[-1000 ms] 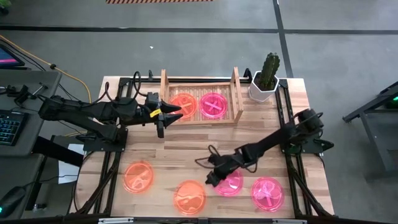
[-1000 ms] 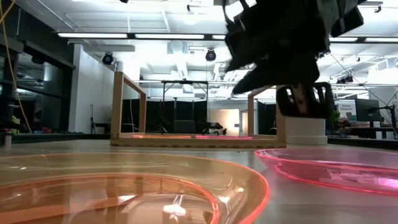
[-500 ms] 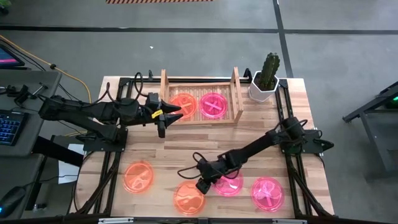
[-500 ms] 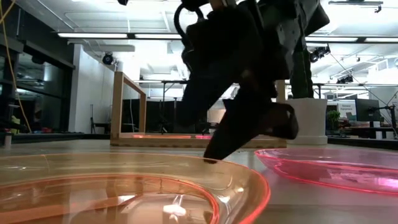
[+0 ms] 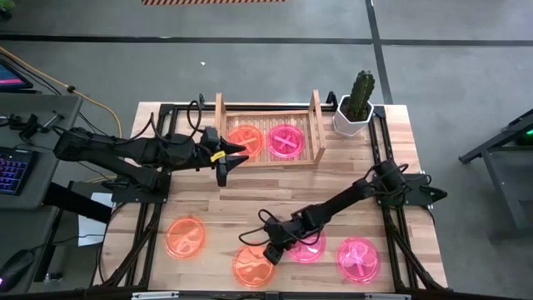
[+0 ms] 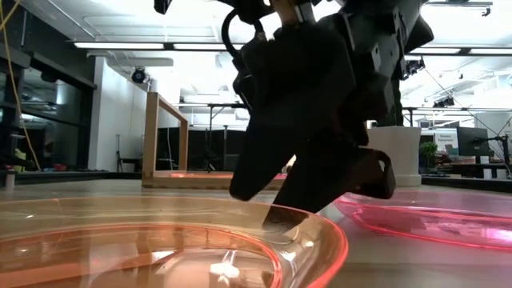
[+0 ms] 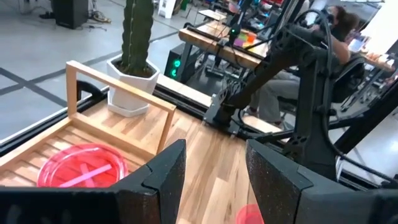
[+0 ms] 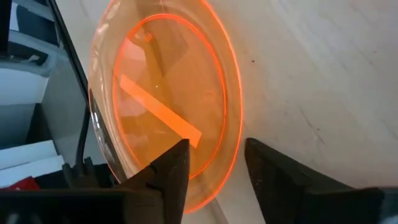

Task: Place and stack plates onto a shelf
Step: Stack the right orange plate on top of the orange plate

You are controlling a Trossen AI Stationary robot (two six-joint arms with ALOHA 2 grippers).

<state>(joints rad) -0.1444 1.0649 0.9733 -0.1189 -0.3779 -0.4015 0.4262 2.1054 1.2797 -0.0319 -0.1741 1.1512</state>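
Two plates lie on the light-wood shelf point(image 5: 315, 125), one orange point(image 5: 246, 139) and one pink point(image 5: 285, 140). Two orange plates point(image 5: 185, 236) point(image 5: 252, 266) and two pink plates point(image 5: 308, 247) point(image 5: 358, 257) lie flat on the table near its front edge. My right gripper point(image 5: 268, 252) is open and low at the right rim of the nearer orange plate point(image 8: 161, 106). One finger point(image 8: 177, 165) is over the plate's inside and the other point(image 8: 264, 165) is outside the rim point(image 8: 236, 143). My left gripper point(image 5: 228, 158) is open and empty, just left of the shelf's front. My right gripper stands astride the orange plate's right rim point(image 8: 236, 143), slanting down from the table's right. The plate lies flat on the table. In the low view a fingertip point(image 6: 276, 218) is down at the rim, but I cannot tell whether it touches.
A white pot with a cactus point(image 5: 358, 104) stands at the far right, beside the shelf. The middle of the table point(image 5: 250, 196) is bare wood. Black frame rails run along the table's left and right sides. People sit at desks beyond the table in the left wrist view.
My right gripper has gone toward the table's left and near edges, from above the pink plate to the nearer orange plate's right rim, and has come down low over it. The plates have stayed where they were.
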